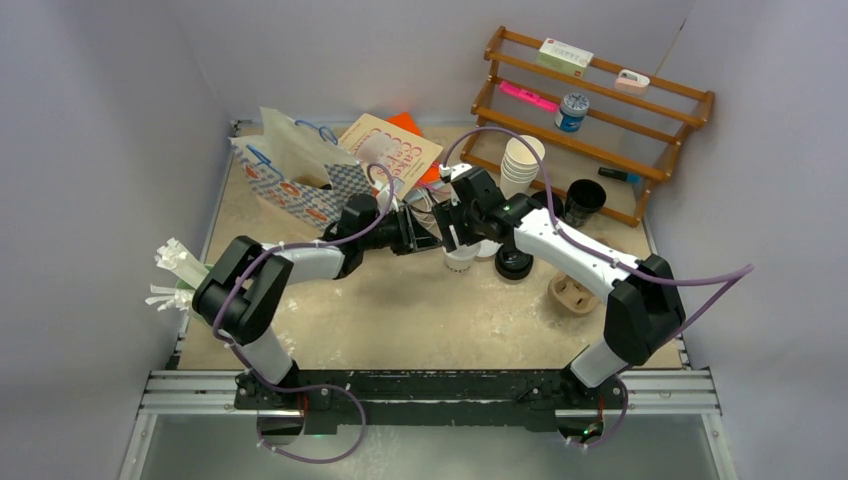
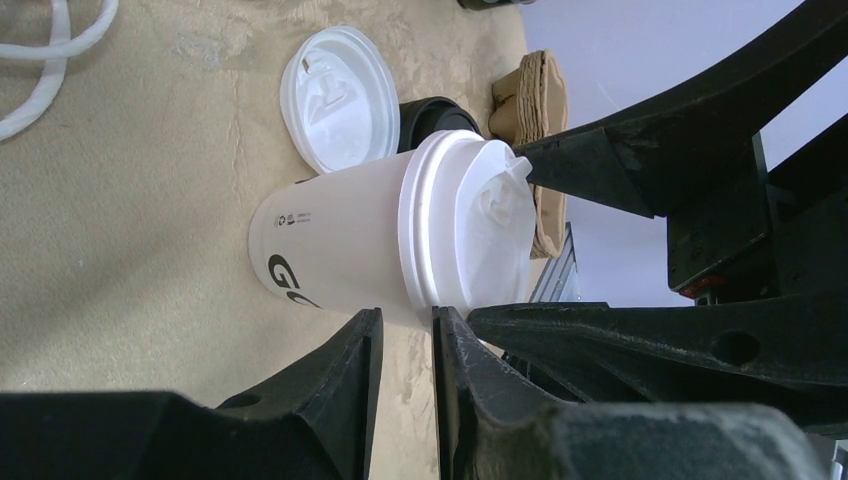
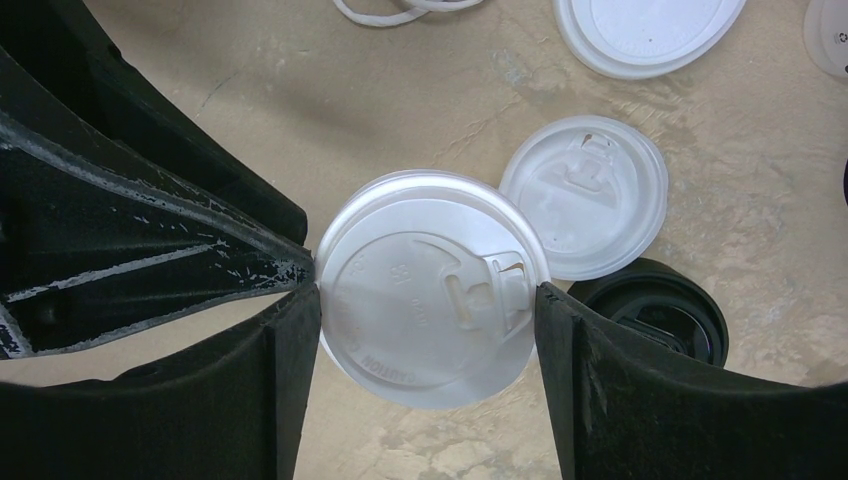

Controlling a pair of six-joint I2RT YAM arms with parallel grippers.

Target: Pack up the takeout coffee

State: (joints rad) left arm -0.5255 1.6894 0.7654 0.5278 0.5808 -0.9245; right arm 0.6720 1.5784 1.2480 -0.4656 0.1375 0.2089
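At the overhead view's centre, the right gripper (image 3: 430, 295) clamps the white-lidded coffee cup (image 2: 340, 240) by its lid rim, hiding most of it. The left gripper (image 2: 408, 345), jaws slightly apart and empty, sits beside it. What looks like the black-lidded cup (image 3: 665, 315) is half-hidden behind a finger.

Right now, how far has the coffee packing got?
Done: the white-lidded cup has its lid on and stands on the table. In hand: the right gripper presses its jaws on that lid's rim from both sides; the left gripper sits beside the cup, jaws slightly apart, empty. Left: the cardboard carrier holds no cup, and the black lid sits outside it.
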